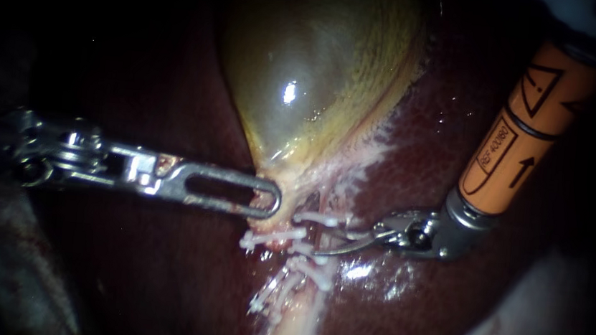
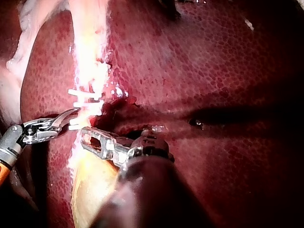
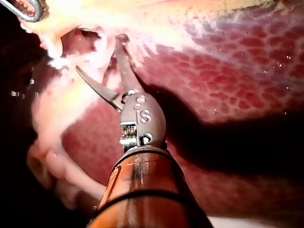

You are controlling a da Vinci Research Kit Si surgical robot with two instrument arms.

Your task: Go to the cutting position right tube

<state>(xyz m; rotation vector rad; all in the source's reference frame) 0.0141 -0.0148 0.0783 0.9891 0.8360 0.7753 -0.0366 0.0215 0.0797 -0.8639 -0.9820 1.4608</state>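
The greenish gallbladder (image 1: 314, 68) narrows to a pale neck. My left instrument (image 1: 266, 204) comes in from the left, its slotted jaws shut on that neck. Below the neck, pale tubes carry several white clips (image 1: 316, 219), and more clips (image 1: 314, 273) sit lower down. My right instrument (image 1: 338, 244), with an orange shaft, reaches in from the upper right. Its curved blades stand open at the right side of the clipped tubes. In the right wrist view the open blades (image 3: 100, 56) straddle a pale strand (image 3: 97, 61). The left wrist view shows the blades' tips (image 2: 72, 114) touching the clips (image 2: 85, 97).
Dark red liver (image 1: 424, 128) surrounds the gallbladder and lies under both instruments. A pale band of tissue (image 1: 298, 326) runs down from the clipped tubes. Whitish tissue (image 1: 514, 330) shows at the lower right.
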